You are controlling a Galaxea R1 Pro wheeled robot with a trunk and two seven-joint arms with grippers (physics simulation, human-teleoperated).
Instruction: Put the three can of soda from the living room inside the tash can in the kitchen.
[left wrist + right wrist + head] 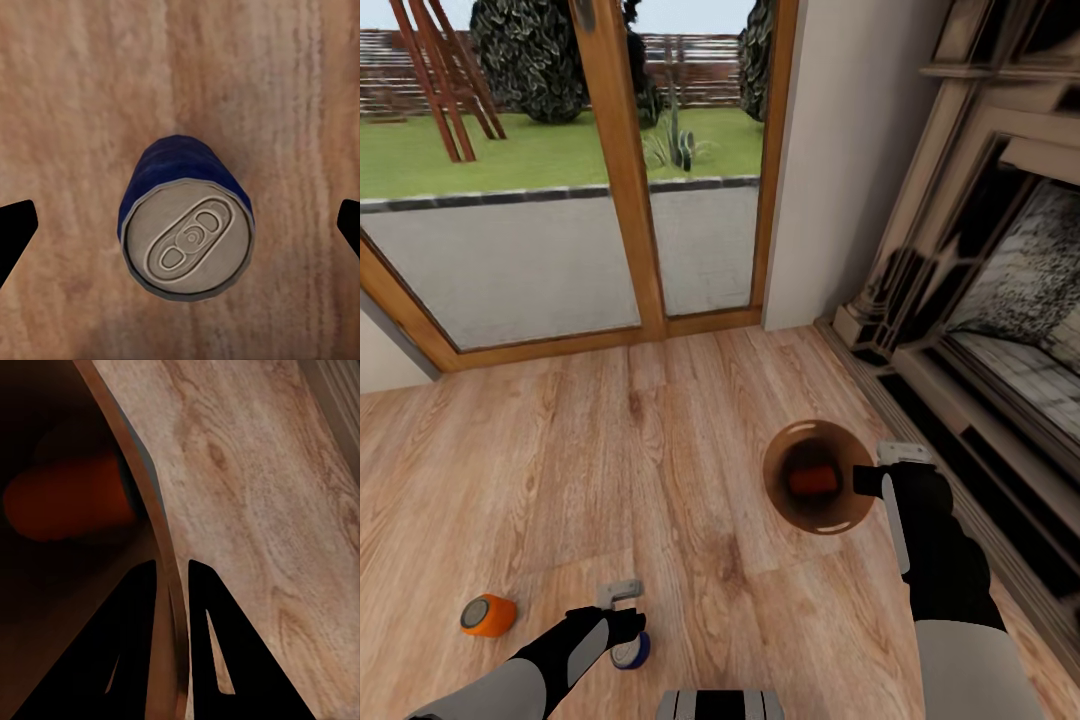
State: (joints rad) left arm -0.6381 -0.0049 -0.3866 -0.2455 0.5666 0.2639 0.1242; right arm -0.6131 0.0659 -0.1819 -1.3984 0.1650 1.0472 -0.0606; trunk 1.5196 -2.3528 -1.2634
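The light wood plank floor [690,470] carries an orange soda can [488,615] standing near left, with a blue soda can [632,652] upright to its right.

Floor [660,450]: pale wood planks w/ visible grain, matt. Blue can [186,217]: dull silver metal top, slightly dented blue body. Bin [818,490]: brown inside, glossy sheen. Door frame [622,160]: smooth varnished wood, glass panes.

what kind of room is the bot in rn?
Looks like a living room opening onto a garden: a light wood floor, wood-framed glass doors showing a lawn outside, and a fireplace along the wall on the robot's right.
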